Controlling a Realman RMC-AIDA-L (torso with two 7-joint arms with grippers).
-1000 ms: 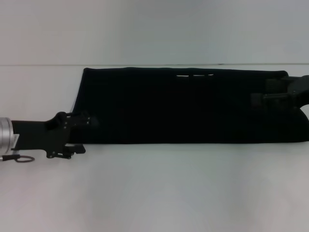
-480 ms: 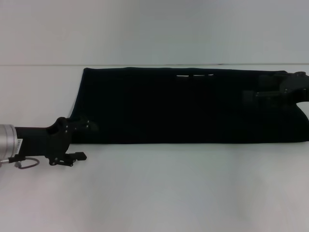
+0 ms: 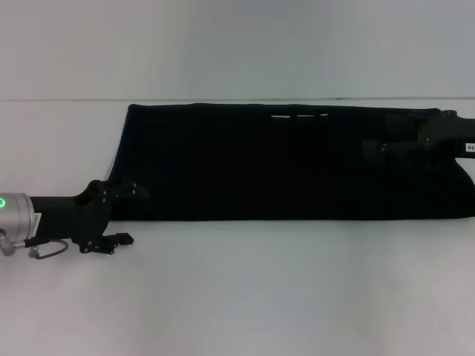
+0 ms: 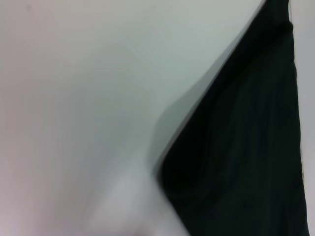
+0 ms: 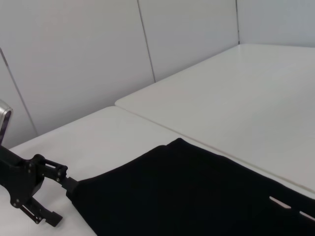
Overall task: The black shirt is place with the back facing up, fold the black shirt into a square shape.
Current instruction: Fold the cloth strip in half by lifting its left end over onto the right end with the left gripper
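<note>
Because the black shirt is already folded into a long band, its long axis running from nine to three o'clock across the white table, each gripper sits at one end, probably so an end can be carried over toward the other. The left gripper has its jaws spread at the eight o'clock corner, one finger over the cloth, one beside it. The right gripper lies over the three o'clock end; its fingers are open.
</note>
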